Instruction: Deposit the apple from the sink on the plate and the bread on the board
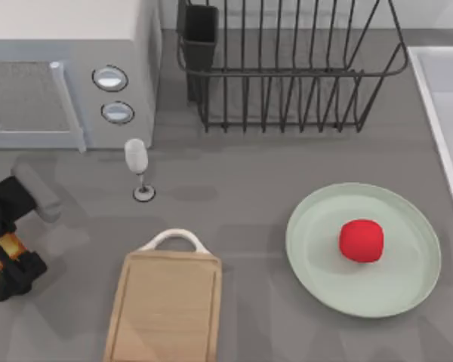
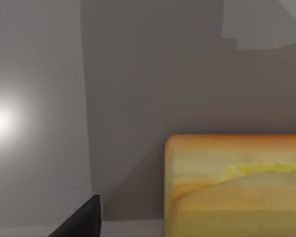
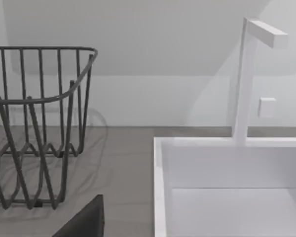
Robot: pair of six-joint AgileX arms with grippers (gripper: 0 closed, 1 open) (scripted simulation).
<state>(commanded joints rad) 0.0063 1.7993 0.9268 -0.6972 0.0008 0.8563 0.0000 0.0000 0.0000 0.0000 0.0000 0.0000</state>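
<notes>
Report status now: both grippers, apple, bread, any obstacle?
Left gripper at table's left edge, shut on bread. Apple on plate. Board bare; wine glass stands beyond it.

No writing, label, brand, number or sign can be read on anything here. The pale grey box-shaped microwave at the far left of the counter has two round dials, both blank. The rectangular light wooden cutting board with its white arched handle is unmarked, and so is the large round pale mint-green plate at the right. The dark wire dish rack at the far side, the white-grey sink basin and the white angular tap standing behind it bear no lettering either
</notes>
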